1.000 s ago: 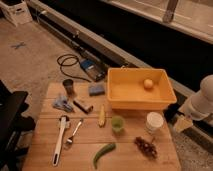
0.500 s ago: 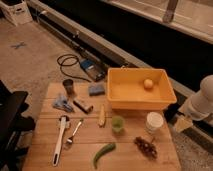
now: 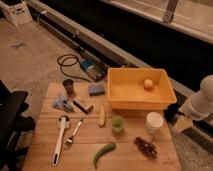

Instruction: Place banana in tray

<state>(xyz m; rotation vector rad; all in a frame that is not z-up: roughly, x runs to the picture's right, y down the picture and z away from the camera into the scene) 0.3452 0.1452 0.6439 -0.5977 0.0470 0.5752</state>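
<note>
The banana (image 3: 102, 116), small and pale yellow, lies on the wooden table (image 3: 45, 162) just in front of the tray's near left corner. The tray (image 3: 114, 102) is a large yellow-orange bin at the table's back right, with a round orange fruit (image 3: 148, 83) inside. My white arm comes in from the right edge. Its gripper (image 3: 181, 123) hangs beside the table's right side, below the tray's right end and far from the banana. It is open and holds nothing.
A green cup (image 3: 117, 123) stands right of the banana, then a white cup (image 3: 154, 121). Grapes (image 3: 145, 146) and a green pepper (image 3: 103, 154) lie near the front. A blue sponge (image 3: 96, 89), dark cup (image 3: 69, 86), fork (image 3: 73, 135) and white utensil (image 3: 59, 145) are at left.
</note>
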